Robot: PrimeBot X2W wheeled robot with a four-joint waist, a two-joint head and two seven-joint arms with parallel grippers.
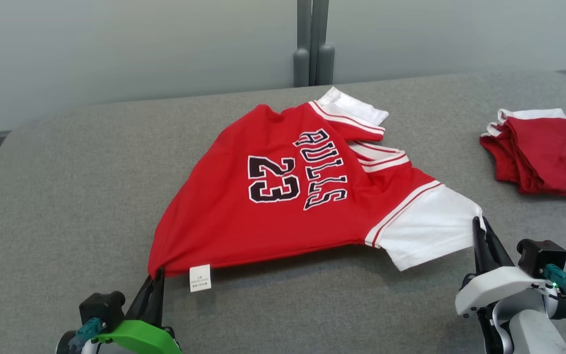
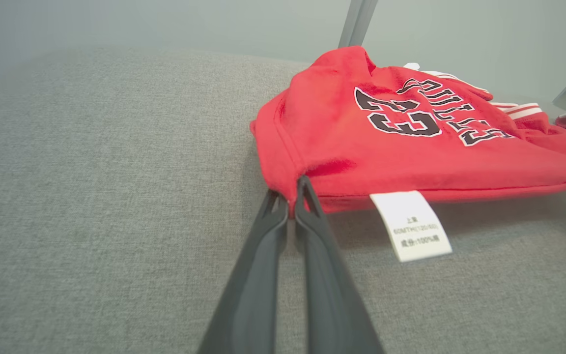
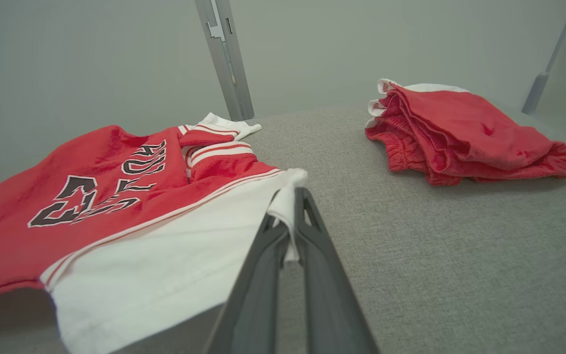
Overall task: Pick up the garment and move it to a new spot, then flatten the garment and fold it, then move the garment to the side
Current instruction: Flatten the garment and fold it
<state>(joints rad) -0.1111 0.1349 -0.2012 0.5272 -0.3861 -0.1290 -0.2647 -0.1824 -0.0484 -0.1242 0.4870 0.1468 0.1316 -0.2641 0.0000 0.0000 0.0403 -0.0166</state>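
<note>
So the jersey sits about mid-way across the grey surface, red body with white sleeves, the "BULLS 23" print facing up. From the head view the print reads sideways.

The left gripper is pinched right down on the red hem corner at the near left, fingers pressed together with the cloth between the tips. A white label hangs off the hem just beside it.

The right gripper is clamped the same way on the edge of the near white sleeve. In its wrist view a bit of white cloth is squeezed between the tips and droops down below them.

Between the two grips the near edge is stretched out and held up off the surface, and there's a shadow under it. The far part of the jersey lies on the surface. The far sleeve is bunched up with the striped trim folded over itself.

Off to the right, well apart from the jersey, there's a folded red pile with white trim. A grey post stands against the wall behind the surface.
</note>
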